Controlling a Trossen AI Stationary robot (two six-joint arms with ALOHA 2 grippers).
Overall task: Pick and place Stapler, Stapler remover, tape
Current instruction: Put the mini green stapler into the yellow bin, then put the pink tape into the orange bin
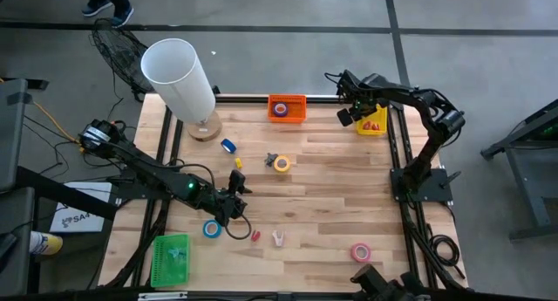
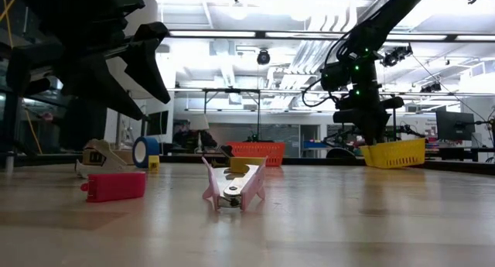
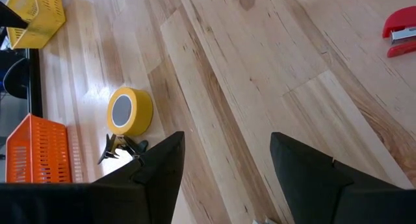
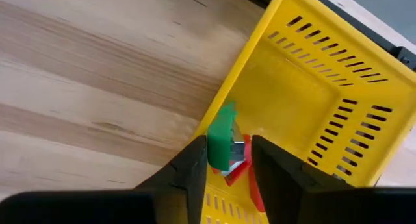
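My right gripper [image 1: 353, 112] hangs over the near-left corner of the yellow basket [image 4: 312, 87], with a small green piece with a metal part [image 4: 224, 145] between its fingers. Stapler or remover, I cannot tell. My left gripper [image 3: 227, 159] stands open above bare wood near the table's front left, holding nothing. A red stapler [image 1: 255, 236], a pink stapler remover [image 2: 233, 186] and a blue tape roll [image 1: 212, 229] lie close to it. A yellow tape roll [image 3: 129, 111], a second blue roll [image 1: 228, 146] and a pink roll [image 1: 361, 251] lie on the wood. My right gripper has the green piece's flat side [image 4: 218, 146] against one finger and its metal part [image 4: 238, 148] toward the other. The fingers point steeply down from above. The piece stands on edge, above a red thing [image 4: 237, 174] in the basket, just inside the basket's rim.
An orange basket [image 1: 287, 107] with a tape roll inside stands at the far edge. A green basket [image 1: 171, 257] sits at the front left. A tall white cylinder [image 1: 179, 78] stands at the far left. A black clip [image 3: 120, 148] lies beside the yellow roll.
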